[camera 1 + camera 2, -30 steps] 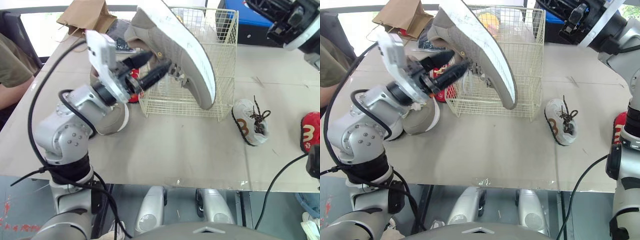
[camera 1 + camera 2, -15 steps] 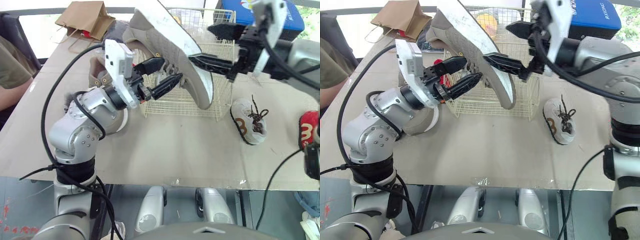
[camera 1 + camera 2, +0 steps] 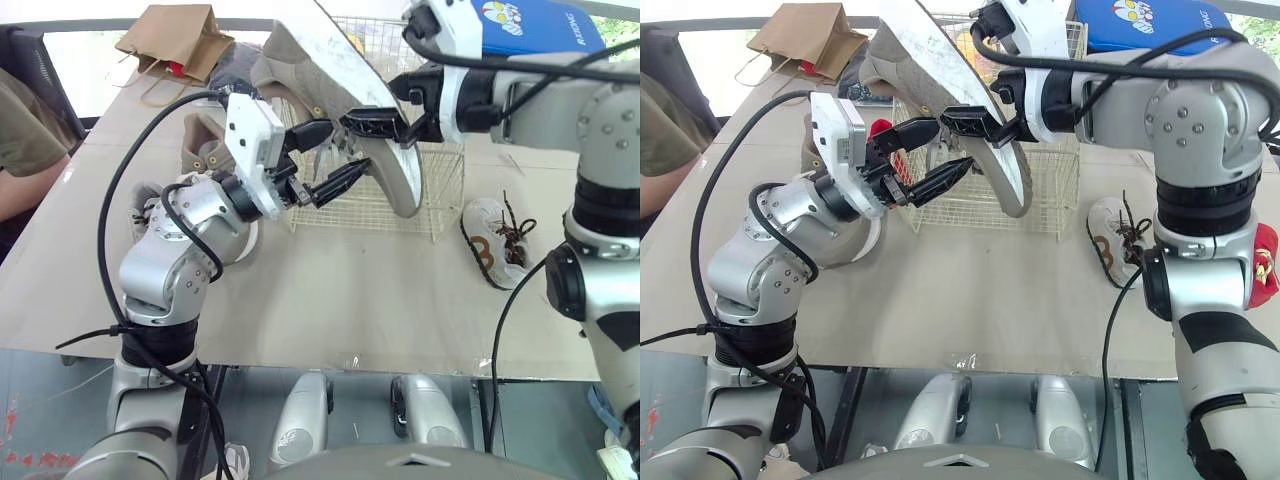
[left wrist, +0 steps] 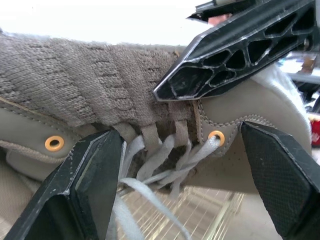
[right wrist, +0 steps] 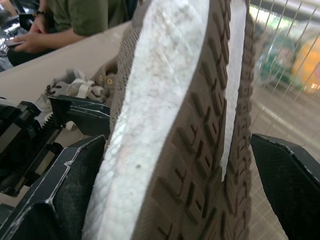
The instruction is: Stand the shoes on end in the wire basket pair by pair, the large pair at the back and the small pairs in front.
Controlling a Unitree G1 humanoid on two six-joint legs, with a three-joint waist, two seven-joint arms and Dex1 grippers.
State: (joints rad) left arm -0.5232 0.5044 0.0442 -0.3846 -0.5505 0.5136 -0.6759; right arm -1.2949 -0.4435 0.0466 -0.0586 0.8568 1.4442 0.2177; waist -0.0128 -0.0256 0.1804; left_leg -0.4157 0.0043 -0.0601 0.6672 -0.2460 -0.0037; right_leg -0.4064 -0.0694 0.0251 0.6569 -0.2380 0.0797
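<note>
One large shoe (image 3: 350, 70) is being held tilted, sole outward, against the front of the wire basket (image 3: 445, 190) and off the table (image 3: 350, 300), per head views. R gripper (image 3: 372, 122) is being closed on it. L gripper (image 3: 325, 158) is being shown spread at the lace side, gripping nothing. A small shoe (image 3: 500, 245) is lying beside the basket.

L wrist: laces (image 4: 160, 160) are being framed btwn wide-apart fingers (image 4: 85, 190).

R wrist: tread (image 5: 200, 150) is being bracketed by both pads (image 5: 75, 190).
</note>
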